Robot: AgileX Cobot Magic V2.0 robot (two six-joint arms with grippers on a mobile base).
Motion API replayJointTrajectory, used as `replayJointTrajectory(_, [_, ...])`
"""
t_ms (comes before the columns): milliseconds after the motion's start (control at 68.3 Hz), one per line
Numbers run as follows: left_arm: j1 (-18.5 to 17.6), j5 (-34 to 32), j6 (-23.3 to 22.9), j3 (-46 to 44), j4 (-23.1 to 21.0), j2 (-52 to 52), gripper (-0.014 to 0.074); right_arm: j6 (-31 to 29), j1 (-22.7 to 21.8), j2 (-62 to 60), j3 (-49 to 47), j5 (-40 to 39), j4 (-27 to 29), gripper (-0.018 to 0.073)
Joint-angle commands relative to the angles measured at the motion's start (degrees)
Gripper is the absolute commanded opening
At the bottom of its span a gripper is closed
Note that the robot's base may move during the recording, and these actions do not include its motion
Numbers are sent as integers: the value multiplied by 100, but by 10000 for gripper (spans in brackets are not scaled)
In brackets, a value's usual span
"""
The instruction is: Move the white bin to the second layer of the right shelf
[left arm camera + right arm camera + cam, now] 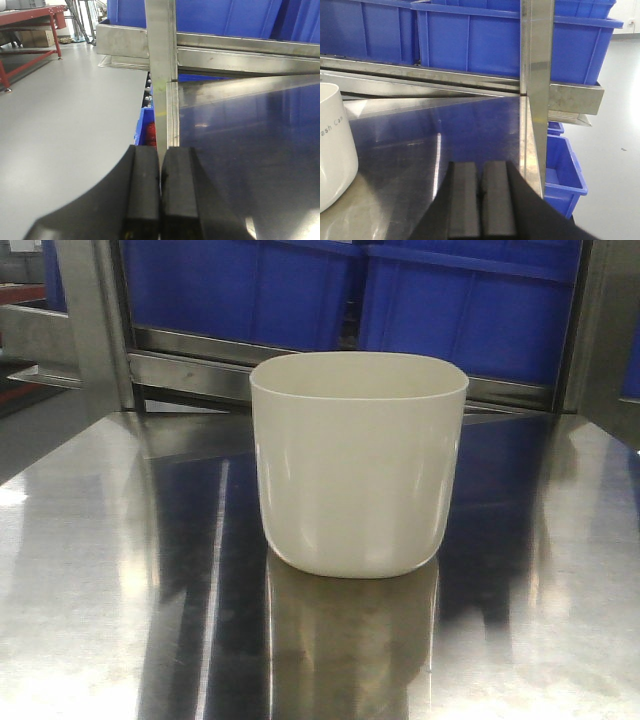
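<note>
The white bin (358,460) stands upright in the middle of a reflective steel tabletop (110,600), with nothing visible inside from this angle. In the right wrist view its side (332,150) shows at the left edge, with grey lettering on it. My right gripper (481,170) is shut and holds nothing, hovering over the tabletop to the right of the bin. Over the table's left edge, beside a steel upright post (161,50), my left gripper (160,160) is shut on nothing. The right shelf second layer is out of view.
Blue crates (400,290) sit on a steel rack level behind the table. A steel post (537,65) stands at the table's right edge, with more blue crates (565,170) lower down beside it. A red-framed bench (30,20) stands on the grey floor at the left.
</note>
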Motion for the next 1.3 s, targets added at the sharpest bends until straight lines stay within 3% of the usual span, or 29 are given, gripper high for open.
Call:
replayJointTrajectory(0, [-34,-490,-18,211,0,-81,85,-24,-19,-106,-97,-535,0,55])
replayJointTrajectory(1084, [-34,-490,-18,211,0,-81,85,-24,-19,-106,-97,-838,0,55])
replayJointTrajectory(1289, [-34,-490,-18,211,0,-81,85,-24,-19,698,-551,-1030,0,55])
